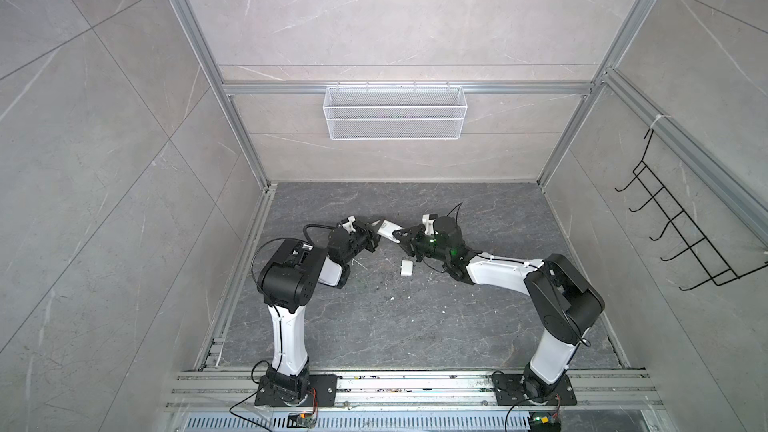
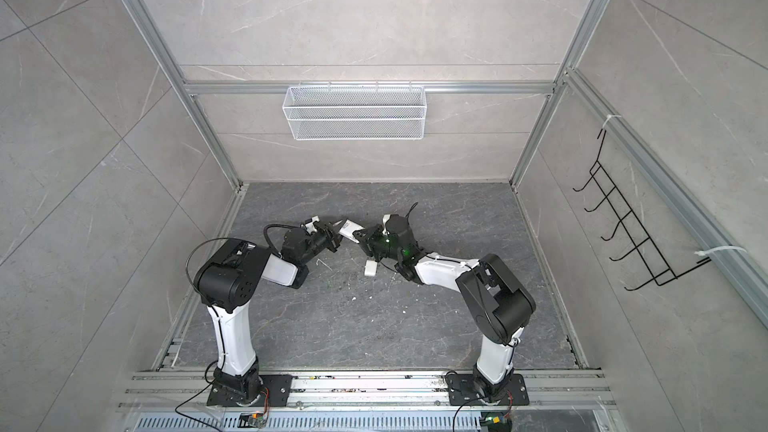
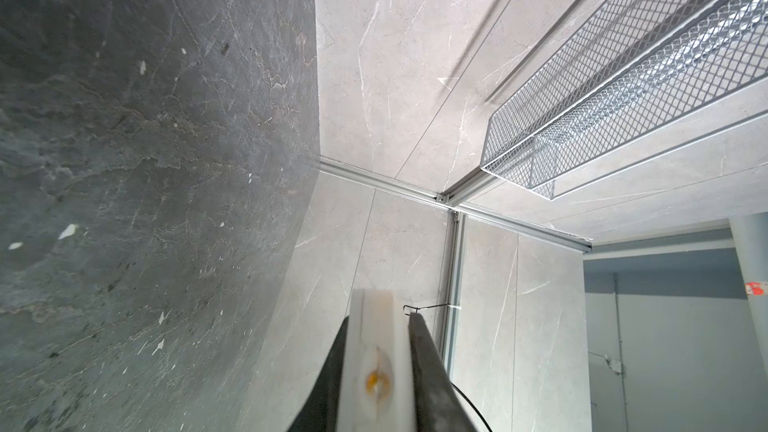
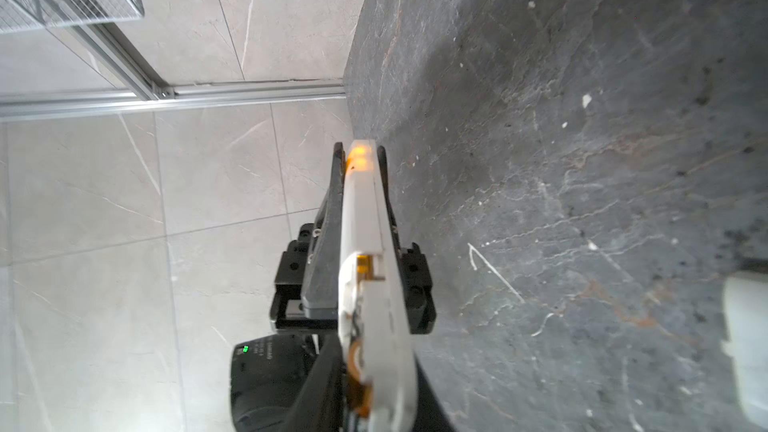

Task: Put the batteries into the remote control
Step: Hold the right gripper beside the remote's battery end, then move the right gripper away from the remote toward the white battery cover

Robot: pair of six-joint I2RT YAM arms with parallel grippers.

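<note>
Top views, remote: the white elongated plastic remote control (image 1: pixel 388 229) is held above the dark grey stone-pattern floor (image 1: pixel 374 326), between the two arms.
Top views, left tool: the left gripper (image 1: pixel 375 238) is closed on one end of the remote control.
Top views, right tool: the right gripper (image 1: pixel 399 235) is at the opposite end. The contact is too small to read here.
Top views, cover: a small white squarish cover piece (image 1: pixel 406 268) lies on the floor near the right arm, apart from the remote control.
Left wrist view: two dark fingers (image 3: pixel 428 367) pinch the narrow end of the remote control tightly.
Right wrist view: the remote control is seen edge-on, with an open recess (image 4: pixel 363 268) showing amber parts. The right jaws stand on both sides of its near end, but I cannot tell whether they press it or are loose.
Batteries: I cannot find them with certainty in any view.
Risk one: if the right side gives no support, the remote control hangs on one end pinch only. A push into the recess may then turn it or make it slip and fall.
Risk two: if the remote control, now held roughly flat, tips over, an unseated battery may fall out.
</note>
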